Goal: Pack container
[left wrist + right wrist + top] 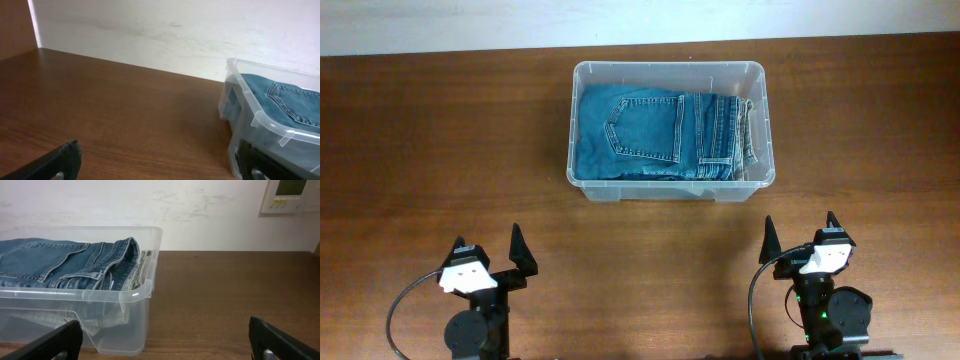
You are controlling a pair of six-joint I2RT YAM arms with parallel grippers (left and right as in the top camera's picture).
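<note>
The clear plastic container [669, 190] stands at the table's far middle, with folded blue jeans [650, 135] filling it. From the left wrist its corner [260, 120] shows at the right, denim [285, 100] inside. The right wrist view has the container [115, 325] at the left, with the jeans [65, 262] reaching its rim. My left gripper [488, 252] sits near the front edge at the left, open and empty. Open too, my right gripper [801, 235] rests at the front right, nothing between its fingers. Both stay well short of the container.
Brown wooden tabletop [440, 150] stretches on all sides of the container. A pale wall [150, 30] runs behind the table's far edge. A white wall-mounted control panel [290, 195] is at the right wrist view's top right.
</note>
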